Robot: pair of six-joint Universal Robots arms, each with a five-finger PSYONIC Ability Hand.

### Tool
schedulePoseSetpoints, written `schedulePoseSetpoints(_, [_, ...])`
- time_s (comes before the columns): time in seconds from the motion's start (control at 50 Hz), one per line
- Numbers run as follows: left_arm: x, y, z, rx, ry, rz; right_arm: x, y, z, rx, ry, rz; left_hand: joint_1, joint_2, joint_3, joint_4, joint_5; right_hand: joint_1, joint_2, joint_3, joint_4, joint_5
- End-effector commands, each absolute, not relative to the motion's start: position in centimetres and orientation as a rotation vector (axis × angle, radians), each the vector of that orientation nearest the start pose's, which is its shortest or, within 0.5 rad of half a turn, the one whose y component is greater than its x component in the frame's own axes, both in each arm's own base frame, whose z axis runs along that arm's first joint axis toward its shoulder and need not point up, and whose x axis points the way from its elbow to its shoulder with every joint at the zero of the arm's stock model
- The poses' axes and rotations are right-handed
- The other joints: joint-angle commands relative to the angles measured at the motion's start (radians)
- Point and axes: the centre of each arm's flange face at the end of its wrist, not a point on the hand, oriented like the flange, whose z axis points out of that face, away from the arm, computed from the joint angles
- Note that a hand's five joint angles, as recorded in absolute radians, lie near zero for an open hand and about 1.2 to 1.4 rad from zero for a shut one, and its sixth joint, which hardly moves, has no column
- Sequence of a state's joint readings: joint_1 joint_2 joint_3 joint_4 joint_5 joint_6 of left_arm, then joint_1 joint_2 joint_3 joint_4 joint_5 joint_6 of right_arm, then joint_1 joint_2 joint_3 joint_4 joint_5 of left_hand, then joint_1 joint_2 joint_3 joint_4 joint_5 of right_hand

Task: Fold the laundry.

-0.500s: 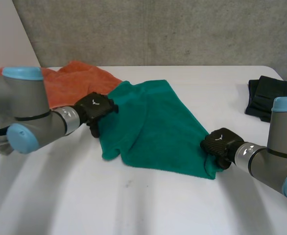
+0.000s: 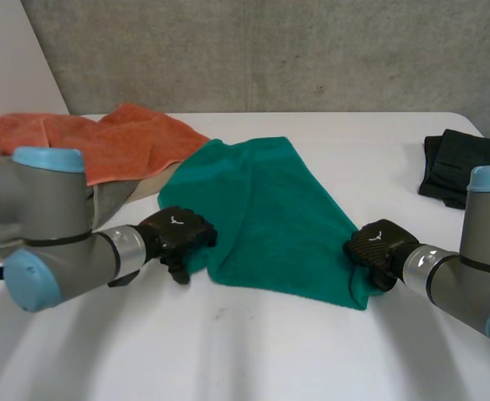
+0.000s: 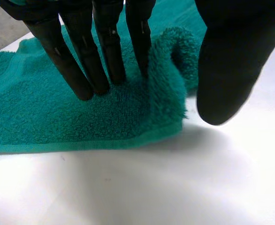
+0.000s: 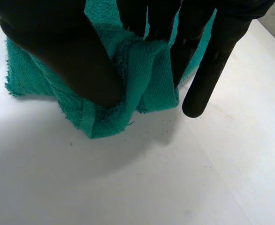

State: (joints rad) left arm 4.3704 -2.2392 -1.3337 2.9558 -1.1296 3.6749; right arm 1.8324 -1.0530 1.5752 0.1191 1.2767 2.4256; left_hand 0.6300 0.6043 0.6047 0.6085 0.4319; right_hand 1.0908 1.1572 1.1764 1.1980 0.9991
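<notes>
The green towel (image 2: pixel 266 209) lies across the middle of the table (image 2: pixel 253 351). Its near right corner is pinched in the right hand (image 2: pixel 377 245). Its near left corner is merely pressed under the left hand (image 2: pixel 178 232), fingers (image 3: pixel 81 70) straight, thumb apart. If lifted thus, that corner is judged likely to slip, skewing the fold.

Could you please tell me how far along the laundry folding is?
Done: a dark cloth looks folded. In hand: the right robot hand pinches the green towel at a corner; the left robot hand rests straight fingers on another. Left: folding it, then the crumpled orange towel.
</notes>
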Motion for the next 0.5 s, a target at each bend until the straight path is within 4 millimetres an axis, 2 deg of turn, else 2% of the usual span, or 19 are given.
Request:
schedulePoseSetpoints(0.02, [-29.0, -29.0, 12.3, 1.537, 2.533, -1.608, 23.5, -27.1, 13.8, -1.451, 2.319, -1.426, 0.543, 0.568, 0.568, 0.564, 0.566, 0.305, 0.239, 0.220, 0.198, 0.223])
schedulePoseSetpoints(0.06, [-29.2, -29.2, 12.3, 1.518, 2.509, -1.624, 23.5, -26.9, 13.9, -1.445, 2.320, -1.422, 0.765, 0.791, 0.790, 0.786, 0.789, 0.305, 0.239, 0.220, 0.198, 0.223])
schedulePoseSetpoints(0.12, [-29.3, -29.1, 12.8, 1.499, 2.483, -1.650, 23.5, -26.7, 14.0, -1.433, 2.327, -1.416, 0.766, 0.792, 0.792, 0.788, 0.790, 0.305, 0.239, 0.220, 0.198, 0.223])
schedulePoseSetpoints(0.2, [-29.2, -27.7, 15.3, 1.467, 2.457, -1.701, 23.0, -26.3, 15.3, -1.394, 2.352, -1.430, 0.766, 0.792, 0.792, 0.788, 0.790, 0.305, 0.239, 0.220, 0.198, 0.223])
schedulePoseSetpoints(0.22, [-29.1, -26.7, 17.0, 1.446, 2.445, -1.744, 22.4, -26.5, 16.3, -1.362, 2.372, -1.464, 0.766, 0.792, 0.792, 0.788, 0.790, 0.305, 0.239, 0.220, 0.198, 0.223])
schedulePoseSetpoints(0.28, [-28.6, -25.0, 19.5, 1.401, 2.421, -1.813, 21.4, -27.3, 18.1, -1.292, 2.402, -1.545, 0.766, 0.792, 0.792, 0.788, 0.790, 0.305, 0.239, 0.220, 0.198, 0.223])
schedulePoseSetpoints(0.3, [-28.3, -23.6, 21.1, 1.381, 2.397, -1.860, 20.7, -28.1, 19.5, -1.237, 2.403, -1.620, 0.766, 0.792, 0.792, 0.788, 0.790, 0.305, 0.239, 0.220, 0.198, 0.223])
schedulePoseSetpoints(0.36, [-28.0, -21.6, 22.8, 1.378, 2.361, -1.925, 20.1, -29.5, 21.2, -1.150, 2.383, -1.731, 0.766, 0.792, 0.792, 0.788, 0.790, 0.305, 0.239, 0.220, 0.198, 0.223])
schedulePoseSetpoints(0.38, [-28.2, -20.2, 23.2, 1.405, 2.343, -1.961, 20.1, -30.9, 22.0, -1.102, 2.347, -1.813, 0.766, 0.792, 0.792, 0.788, 0.790, 0.305, 0.239, 0.220, 0.198, 0.223])
schedulePoseSetpoints(0.44, [-29.2, -18.7, 22.9, 1.467, 2.297, -2.009, 20.4, -33.3, 22.5, -1.042, 2.279, -1.938, 0.766, 0.792, 0.792, 0.788, 0.790, 0.305, 0.239, 0.220, 0.198, 0.223])
schedulePoseSetpoints(0.46, [-29.9, -18.0, 22.6, 1.498, 2.273, -2.033, 20.9, -34.7, 22.3, -1.016, 2.241, -1.983, 0.766, 0.792, 0.792, 0.788, 0.790, 0.305, 0.239, 0.220, 0.198, 0.223])
schedulePoseSetpoints(0.5, [-30.5, -17.6, 21.8, 1.512, 2.269, -2.030, 21.6, -35.8, 21.8, -1.008, 2.201, -2.009, 0.766, 0.792, 0.792, 0.788, 0.790, 0.305, 0.239, 0.220, 0.198, 0.223])
